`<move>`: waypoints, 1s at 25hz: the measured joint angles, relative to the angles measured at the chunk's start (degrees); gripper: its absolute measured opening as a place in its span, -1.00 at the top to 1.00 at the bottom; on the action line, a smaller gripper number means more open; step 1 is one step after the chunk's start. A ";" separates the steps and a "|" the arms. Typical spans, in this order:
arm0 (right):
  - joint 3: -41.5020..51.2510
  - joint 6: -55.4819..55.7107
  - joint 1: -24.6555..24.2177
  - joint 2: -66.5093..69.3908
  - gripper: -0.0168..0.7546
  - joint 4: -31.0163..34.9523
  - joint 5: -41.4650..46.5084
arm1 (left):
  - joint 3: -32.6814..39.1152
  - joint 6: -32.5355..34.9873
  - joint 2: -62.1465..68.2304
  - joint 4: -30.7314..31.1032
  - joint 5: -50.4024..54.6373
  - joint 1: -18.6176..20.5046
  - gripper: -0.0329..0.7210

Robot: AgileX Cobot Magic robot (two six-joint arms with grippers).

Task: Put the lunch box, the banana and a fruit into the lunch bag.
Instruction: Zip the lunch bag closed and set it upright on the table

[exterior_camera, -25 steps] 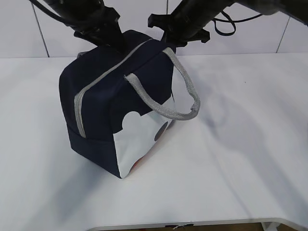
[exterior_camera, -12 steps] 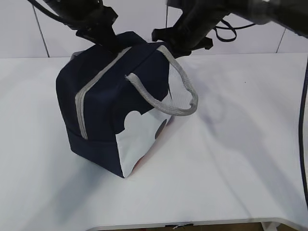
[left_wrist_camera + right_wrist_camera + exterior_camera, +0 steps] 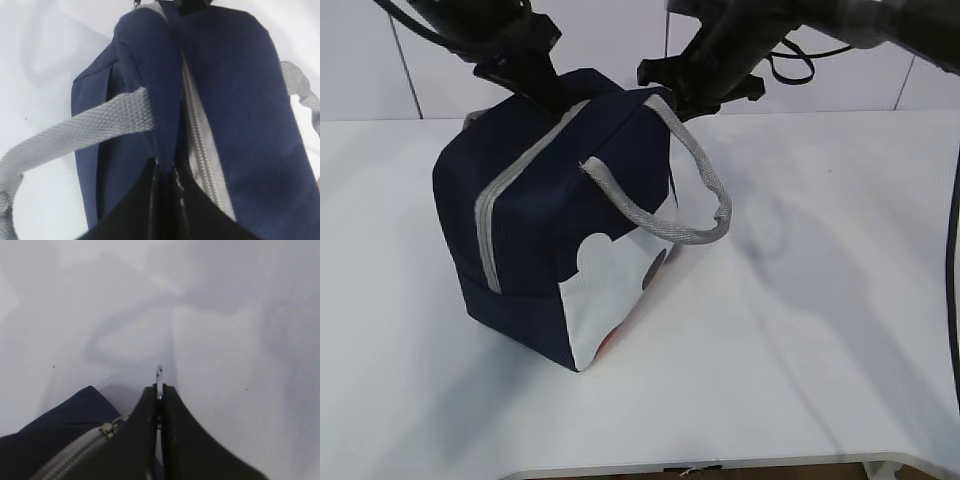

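Two pincers meet the lunch bag (image 3: 555, 230) at its far top edge, where it stands slightly tilted on the white counter (image 3: 820, 330) with its grey zipper (image 3: 200, 145) apparently run shut. The left pincer (image 3: 165, 172) is pressed together on a fold of navy fabric beside the zipper line, just below the grey handle (image 3: 75, 135) that crosses the left wrist view. The right pincer (image 3: 159, 390) is pressed together on a thin metal piece sticking up between its tips, which I take for the zipper pull (image 3: 159, 374), with the zipper's end just beside it. The lunch box, the banana and the round fruit show in no view; whether they are inside cannot be told. Risks, as I judge them: the sliver of metal could slip from the right tips if the pull is angled off the track; the fabric fold could slide out of the left hold, and the bag would then follow the pull or topple instead of the slider moving. Only the exterior view shows the whole bag, its lean and the near handle (image 3: 705, 210) hanging loose; there both pincers are in sight at the bag's top, though their tips are hard to make out. Only the left wrist view shows the fabric hold and zipper teeth; only the right wrist view shows the pinched metal.
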 joint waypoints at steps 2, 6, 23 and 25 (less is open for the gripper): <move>0.00 -0.53 -0.03 -0.54 0.82 -0.21 0.39 | 0.00 -0.27 0.08 0.00 0.32 0.00 0.89; 0.00 -1.61 -0.23 -1.63 0.54 -0.97 0.61 | 0.00 -1.31 -0.26 0.00 1.06 0.00 0.56; -7.56 -4.77 -0.46 -13.07 0.22 -14.38 16.90 | -7.82 -16.01 -5.13 11.85 5.25 0.00 0.05; -7.62 -4.77 -0.46 -15.32 0.19 -16.49 17.89 | -7.82 -18.47 -6.83 13.10 5.39 0.00 0.05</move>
